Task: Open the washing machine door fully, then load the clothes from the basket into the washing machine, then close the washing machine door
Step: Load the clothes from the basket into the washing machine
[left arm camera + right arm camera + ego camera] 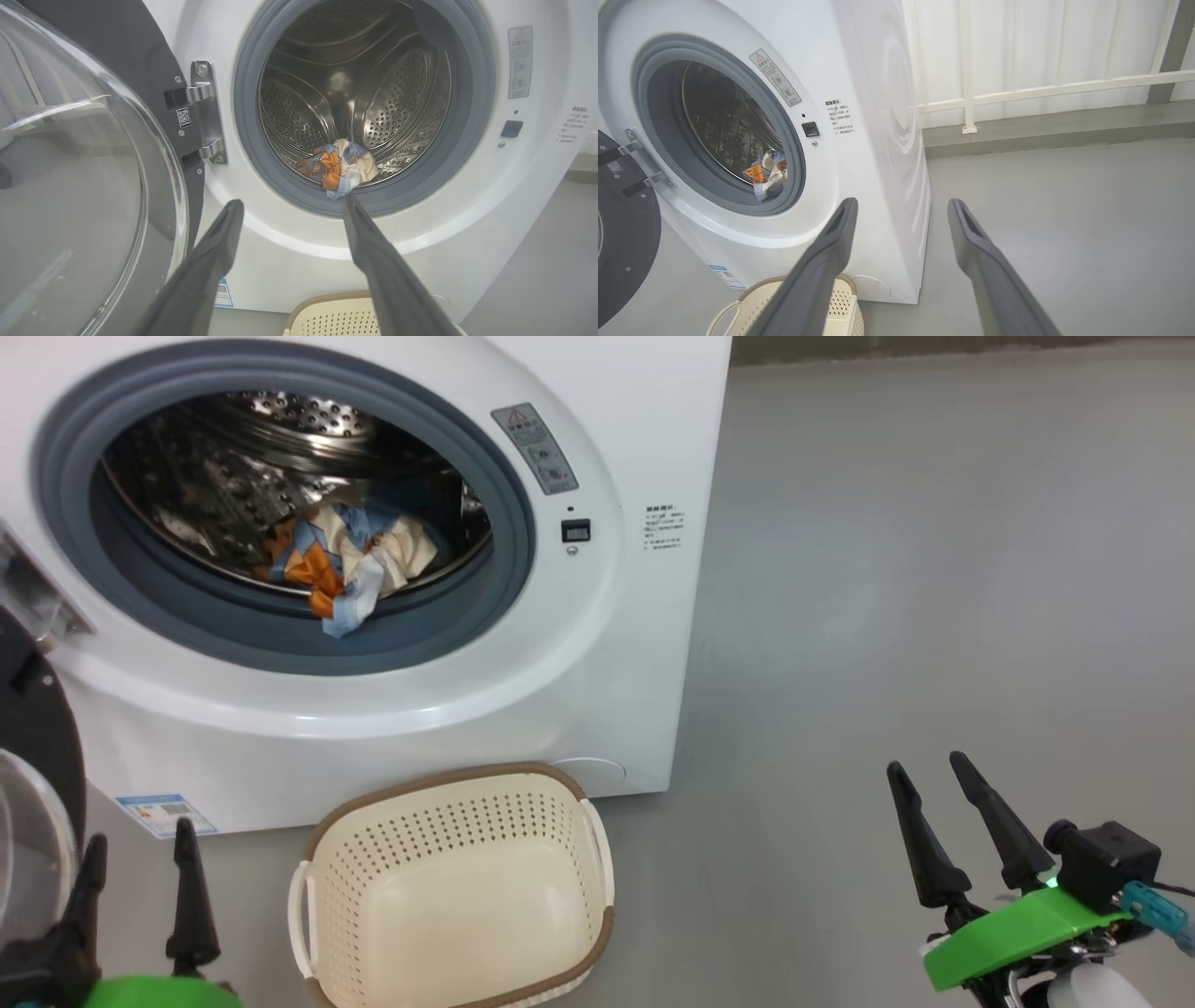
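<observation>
The white washing machine (597,644) stands open, its black door (74,186) swung out to the left with the glass bowl facing me. The clothes (345,565), light blue, orange and cream, lie at the drum's front lip, one corner hanging onto the grey seal (341,170). The cream basket (457,887) sits on the floor before the machine with nothing in it. My left gripper (140,845) is open at the lower left, beside the door's glass. My right gripper (929,773) is open at the lower right over bare floor, well clear of the machine.
Grey floor (934,569) stretches to the right of the machine. A white railing (1041,88) and a low kerb run along the back wall. The door's steel hinge (205,112) sits left of the drum opening.
</observation>
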Controlling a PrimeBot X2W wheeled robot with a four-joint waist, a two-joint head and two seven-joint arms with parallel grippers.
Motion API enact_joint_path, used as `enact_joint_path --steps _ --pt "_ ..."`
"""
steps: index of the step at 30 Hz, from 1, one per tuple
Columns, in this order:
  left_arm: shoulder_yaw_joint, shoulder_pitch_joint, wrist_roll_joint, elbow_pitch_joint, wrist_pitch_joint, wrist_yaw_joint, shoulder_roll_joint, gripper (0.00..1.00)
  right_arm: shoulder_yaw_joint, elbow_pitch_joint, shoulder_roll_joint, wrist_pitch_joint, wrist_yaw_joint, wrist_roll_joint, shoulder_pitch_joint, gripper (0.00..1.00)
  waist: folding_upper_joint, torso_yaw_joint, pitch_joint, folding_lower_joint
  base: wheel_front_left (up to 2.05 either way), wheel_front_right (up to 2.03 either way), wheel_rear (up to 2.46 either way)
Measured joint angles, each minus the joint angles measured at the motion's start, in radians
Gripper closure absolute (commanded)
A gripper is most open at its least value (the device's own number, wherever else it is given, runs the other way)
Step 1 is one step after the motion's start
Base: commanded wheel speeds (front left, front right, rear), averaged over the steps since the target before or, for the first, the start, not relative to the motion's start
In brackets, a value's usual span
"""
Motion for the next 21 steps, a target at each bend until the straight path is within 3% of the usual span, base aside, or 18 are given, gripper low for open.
enact_joint_path --steps 21 --pt "0.025 0.119 0.001 -0.085 0.000 0.000 -0.027 0.00 -0.018 -0.003 -0.001 0.000 0.000 0.000 0.032 0.00 0.0000 0.017 -0.015 0.0002 0.00 0.00 0.00"
